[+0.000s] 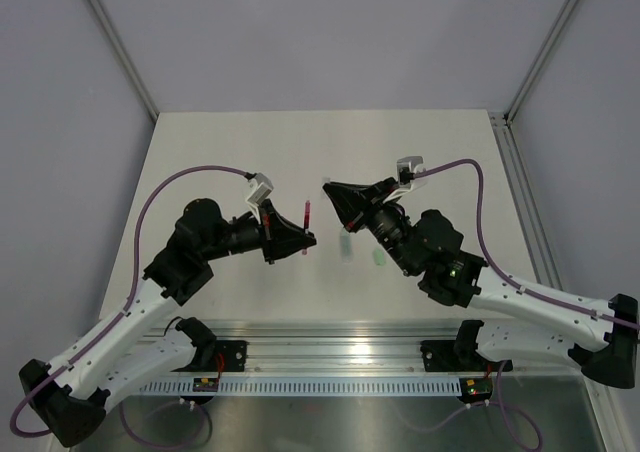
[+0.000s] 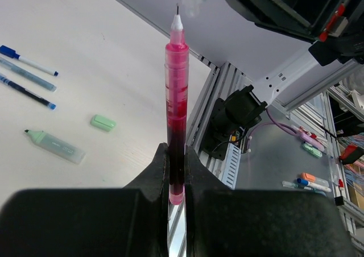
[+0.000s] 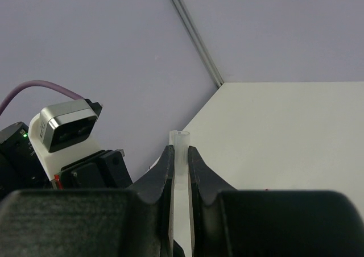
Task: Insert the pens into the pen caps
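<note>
A: Red pen [image 2: 177, 98], where is it?
B: Off the table, its blunt end clamped in the left gripper [image 2: 176, 150]. Its long axis runs square to the fingers, nib pointing away from them.
A: And the cap [image 3: 180, 139]?
B: Pinched in the right gripper [image 3: 180, 153], open mouth outward, near the nib but not on it.
A: Risk?
B: Misalignment, I'd judge. If the axes are off, the nib hits the rim, and the pen, held only at its tail, tilts or slips.
</note>
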